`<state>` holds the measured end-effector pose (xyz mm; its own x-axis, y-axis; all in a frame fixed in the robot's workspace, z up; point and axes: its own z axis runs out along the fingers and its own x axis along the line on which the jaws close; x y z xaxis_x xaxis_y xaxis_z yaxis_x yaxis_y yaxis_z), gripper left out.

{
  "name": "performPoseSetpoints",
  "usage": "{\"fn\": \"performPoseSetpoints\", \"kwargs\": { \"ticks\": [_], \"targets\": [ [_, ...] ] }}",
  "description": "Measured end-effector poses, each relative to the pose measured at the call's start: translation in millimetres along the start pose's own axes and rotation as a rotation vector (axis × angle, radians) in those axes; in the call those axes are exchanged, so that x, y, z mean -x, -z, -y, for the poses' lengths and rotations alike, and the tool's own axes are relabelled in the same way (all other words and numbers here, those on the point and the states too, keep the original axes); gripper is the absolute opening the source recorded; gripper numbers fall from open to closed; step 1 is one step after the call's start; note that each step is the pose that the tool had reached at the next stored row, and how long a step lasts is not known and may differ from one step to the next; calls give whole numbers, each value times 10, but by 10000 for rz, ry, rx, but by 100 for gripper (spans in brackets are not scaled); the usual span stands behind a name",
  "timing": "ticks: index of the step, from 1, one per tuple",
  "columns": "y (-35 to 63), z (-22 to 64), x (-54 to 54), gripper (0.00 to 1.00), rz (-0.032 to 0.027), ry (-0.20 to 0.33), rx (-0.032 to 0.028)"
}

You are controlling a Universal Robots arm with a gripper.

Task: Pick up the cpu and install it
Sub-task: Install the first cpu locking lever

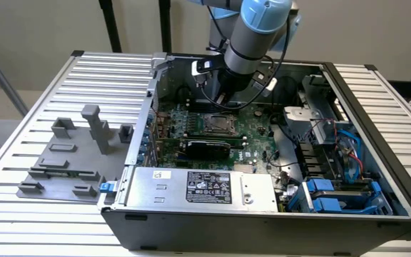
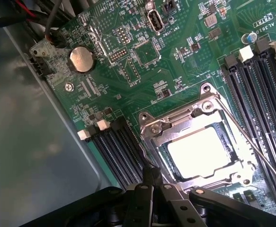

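Wrist cam: cpu (image 2: 200, 150) seated in socket (image 2: 201, 142), claw (image 2: 149, 182) pressed together, empty, just beside; exterior: arm (image 1: 252, 37) over case (image 1: 263, 214)

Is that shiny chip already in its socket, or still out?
In. The cpu lies flat inside the socket's metal frame on the motherboard.

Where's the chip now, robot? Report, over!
Tool shut, holding nothing, above the motherboard. Cpu sits in the socket, frame down. Nothing in the way. Over.
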<state>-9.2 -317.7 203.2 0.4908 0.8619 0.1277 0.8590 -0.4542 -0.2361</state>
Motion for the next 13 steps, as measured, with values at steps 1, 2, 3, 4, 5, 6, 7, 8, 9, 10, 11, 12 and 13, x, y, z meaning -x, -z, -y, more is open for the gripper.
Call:
{"fn": "performPoseSetpoints", "kwargs": {
  "ticks": [1, 2, 3, 4, 5, 6, 7, 8, 9, 10, 11, 12, 13],
  "targets": [
    [-11, -3, 2, 11, -4, 4, 10],
    [-22, -6, 3, 11, -8, 7, 20],
    [-31, -9, 4, 11, -13, 10, 30],
    [-39, -12, 5, 11, -17, 12, 40],
    [-43, -13, 5, 11, -21, 13, 44],
    [-44, -14, 5, 11, -20, 12, 45],
    [-44, -15, 5, 11, -20, 12, 45],
    [-44, -16, 5, 11, -21, 11, 46],
    [-45, -16, 5, 11, -22, 12, 45],
    [-45, -17, 5, 11, -23, 13, 45],
    [-45, -17, 4, 11, -23, 13, 45],
    [-45, -17, 5, 11, -22, 12, 45],
    [-45, -18, 5, 11, -23, 13, 45]
  ]
}}
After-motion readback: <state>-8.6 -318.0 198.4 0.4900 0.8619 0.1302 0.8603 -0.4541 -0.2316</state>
